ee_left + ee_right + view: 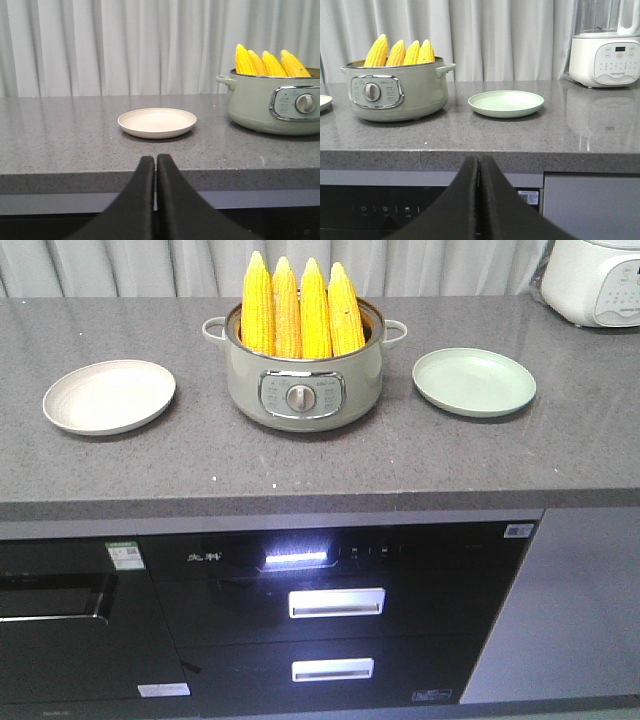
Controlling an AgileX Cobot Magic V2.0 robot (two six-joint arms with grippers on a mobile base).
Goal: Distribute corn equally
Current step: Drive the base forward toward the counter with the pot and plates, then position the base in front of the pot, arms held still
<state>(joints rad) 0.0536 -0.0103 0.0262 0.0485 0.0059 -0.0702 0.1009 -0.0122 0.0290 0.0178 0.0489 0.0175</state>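
Several yellow cobs of corn (300, 310) stand upright, tips up, in a grey-green electric pot (303, 380) at the middle of the grey counter; the corn (270, 62) and pot (275, 107) also show at the right of the left wrist view, and the corn (400, 52) at the left of the right wrist view. A beige plate (108, 396) lies left of the pot, a pale green plate (474, 381) right of it. My left gripper (155, 160) is shut and empty, in front of the counter edge facing the beige plate (156, 121). My right gripper (479, 162) is shut and empty, facing the green plate (506, 103).
A white appliance (595, 280) stands at the counter's back right corner, seen as a blender base (605, 55) in the right wrist view. Below the counter (320, 465) are dark appliance fronts with handles (337, 602). A curtain hangs behind.
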